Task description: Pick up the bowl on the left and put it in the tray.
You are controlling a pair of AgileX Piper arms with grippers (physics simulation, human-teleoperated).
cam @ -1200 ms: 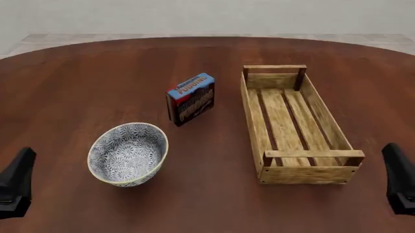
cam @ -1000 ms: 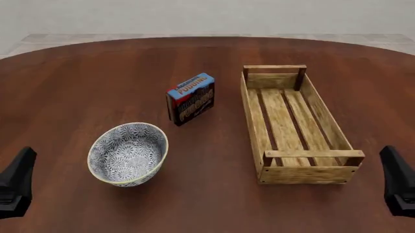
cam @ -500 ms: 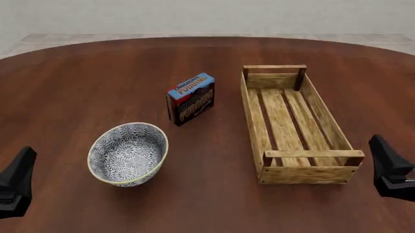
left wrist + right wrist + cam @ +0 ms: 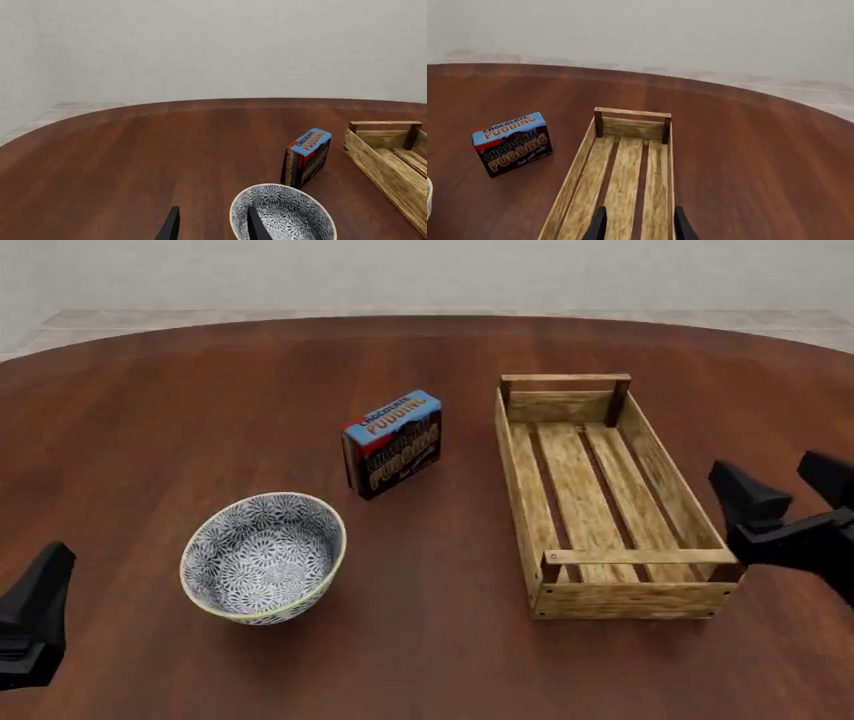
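Observation:
The blue-and-white patterned bowl (image 4: 263, 557) stands upright on the table at the front left, with nothing in it. My left gripper (image 4: 34, 615) sits at the lower left corner, well apart from the bowl. In the left wrist view the left gripper (image 4: 213, 227) is open, and one finger (image 4: 255, 226) shows in front of the bowl (image 4: 283, 216). The wooden slatted tray (image 4: 634, 600) lies on the right with nothing in it. My right gripper (image 4: 787, 490) hovers just beyond the tray's right wall. In the right wrist view the right gripper (image 4: 638, 227) is open above the tray (image 4: 624, 175).
A chocolate pudding box (image 4: 394, 443) stands upright between the bowl and the tray, a little farther back; it also shows in both wrist views (image 4: 307, 156) (image 4: 512, 143). The round dark-wood table (image 4: 174, 410) ends at a pale floor beyond its far edge.
My right gripper has risen from the lower right corner and moved forward and inward to the tray's right side. The left gripper, bowl, box and tray have not moved.

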